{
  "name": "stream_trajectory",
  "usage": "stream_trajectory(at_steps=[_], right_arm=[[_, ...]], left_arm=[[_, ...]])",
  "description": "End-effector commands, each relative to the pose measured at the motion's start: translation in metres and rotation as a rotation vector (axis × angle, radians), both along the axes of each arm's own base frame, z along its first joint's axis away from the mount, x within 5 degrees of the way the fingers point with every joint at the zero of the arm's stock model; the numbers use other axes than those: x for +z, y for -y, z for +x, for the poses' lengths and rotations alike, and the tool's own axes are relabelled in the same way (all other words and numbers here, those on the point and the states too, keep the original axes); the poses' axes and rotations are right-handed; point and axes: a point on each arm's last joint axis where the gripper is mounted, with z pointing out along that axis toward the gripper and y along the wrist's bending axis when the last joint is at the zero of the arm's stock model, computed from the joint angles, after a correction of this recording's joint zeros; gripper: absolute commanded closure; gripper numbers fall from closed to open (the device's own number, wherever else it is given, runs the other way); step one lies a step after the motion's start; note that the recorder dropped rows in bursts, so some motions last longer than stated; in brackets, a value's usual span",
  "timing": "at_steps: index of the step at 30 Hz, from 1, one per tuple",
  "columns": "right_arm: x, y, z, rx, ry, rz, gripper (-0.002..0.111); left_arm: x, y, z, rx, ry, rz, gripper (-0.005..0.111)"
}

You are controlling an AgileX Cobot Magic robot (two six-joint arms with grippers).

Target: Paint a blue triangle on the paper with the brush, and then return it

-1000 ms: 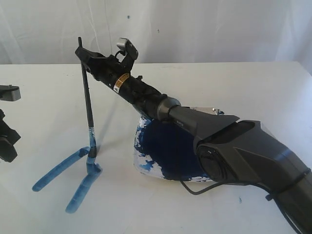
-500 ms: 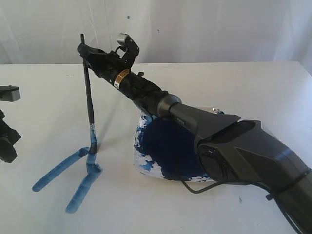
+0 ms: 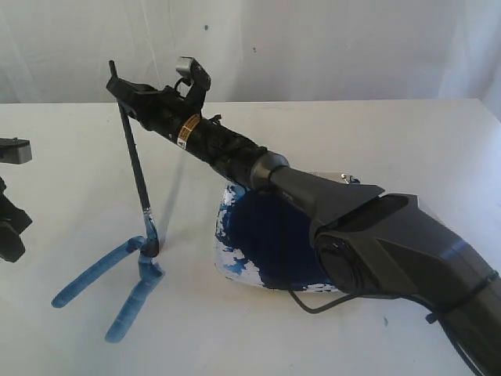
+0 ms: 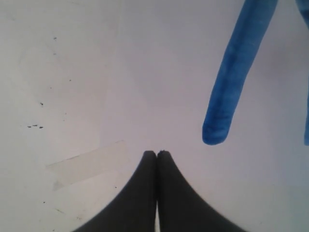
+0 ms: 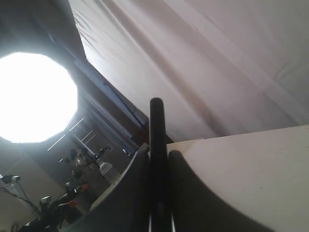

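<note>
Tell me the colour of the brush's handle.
Black, with blue paint staining the tip. The brush shows best in the exterior view.

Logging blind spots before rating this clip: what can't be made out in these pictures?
1. Dish: exterior view, the right arm covers its right part.
2. Left pincer: exterior view, cut off by the left edge.
3. Paper edges: exterior view, white on white, too faint to trace.
4. Brush bristles: right wrist view shows only the handle top, pointing away from the paper.
</note>
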Motion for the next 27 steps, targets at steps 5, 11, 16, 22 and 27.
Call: stream_trajectory(at_steps=[5, 11, 16, 22, 27], right_arm=[[0.007, -0.011, -0.019, 0.117, 0.06, 0.029, 0.108], [0.007, -0.018, -0.028, 0.139, 0.061, 0.029, 0.108], [0.004, -0.022, -0.034, 0.174, 0.067, 0.005, 0.108], [0.004, -0.022, -0.038, 0.22, 0.072, 0.011, 0.108], [0.005, -0.022, -0.04, 0.241, 0.072, 0.029, 0.108]], left_arm=[[0.002, 0.0, -0.003, 0.004, -0.002, 0.002, 0.107], [0.002, -0.001, -0.003, -0.001, 0.002, 0.014, 0.107], [0.003, -0.004, -0.004, -0.019, 0.008, 0.041, 0.107], [0.007, -0.007, -0.006, -0.044, 0.018, 0.083, 0.107], [0.013, -0.011, -0.008, -0.063, 0.043, 0.133, 0.107]])
